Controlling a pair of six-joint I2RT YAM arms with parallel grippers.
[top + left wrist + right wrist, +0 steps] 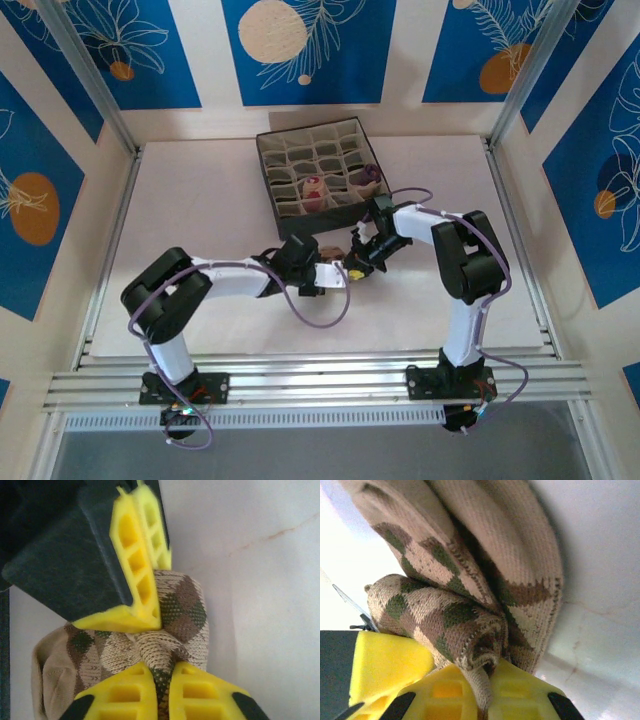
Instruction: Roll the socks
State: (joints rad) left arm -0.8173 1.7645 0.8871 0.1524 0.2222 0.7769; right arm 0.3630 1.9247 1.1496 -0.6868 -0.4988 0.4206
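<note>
Fabric of the diamond-patterned sock (182, 612) sat pinched by 2 claws: left gripper (161, 675) and right gripper (487, 677) each clamped on it, on the table (200, 200) just before the grey box (300, 214).

No text, label, brand, number or sign can be read in any of the views.
</note>
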